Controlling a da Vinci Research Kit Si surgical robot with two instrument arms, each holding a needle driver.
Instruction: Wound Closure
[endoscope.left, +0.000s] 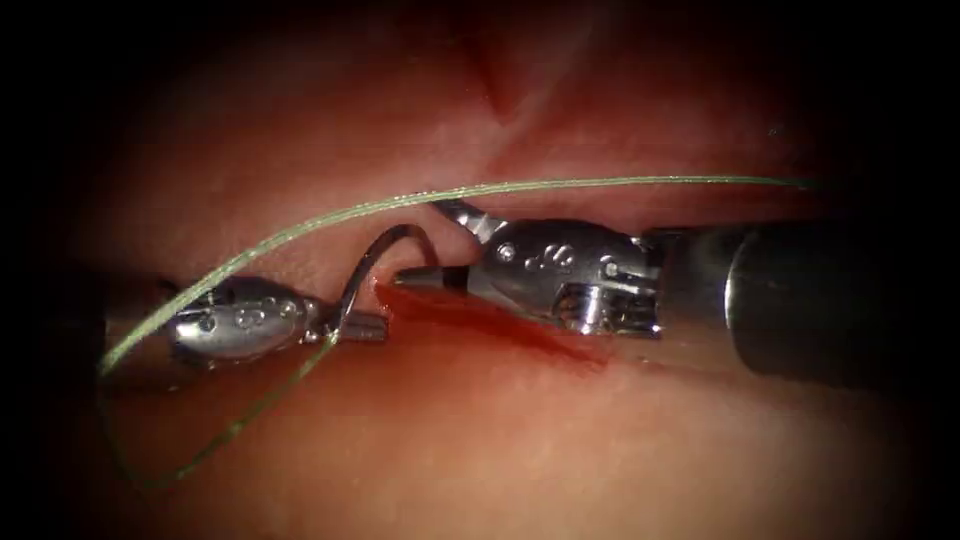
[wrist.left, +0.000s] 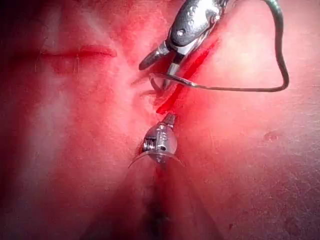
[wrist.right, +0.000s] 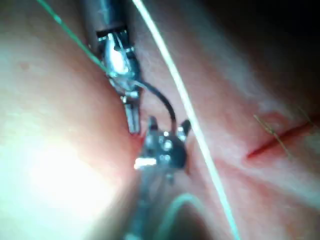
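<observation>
Over the cut (endoscope.left: 500, 325), left pincer (endoscope.left: 362, 327) shut but empty, right pincer (endoscope.left: 437, 243) wide apart, empty

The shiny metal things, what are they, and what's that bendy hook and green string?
They are the two tiny grippers of a practice sewing robot. One picture looks down from above; the other two come from little cameras riding on each arm. The pink surface is pork, called the tissue, with a red cut in it. The left gripper is shut on nothing, near one end of the needle, the bendy hook. The needle arches up beside the cut. The right gripper is open around the needle's other end. The green string is thread.
</observation>
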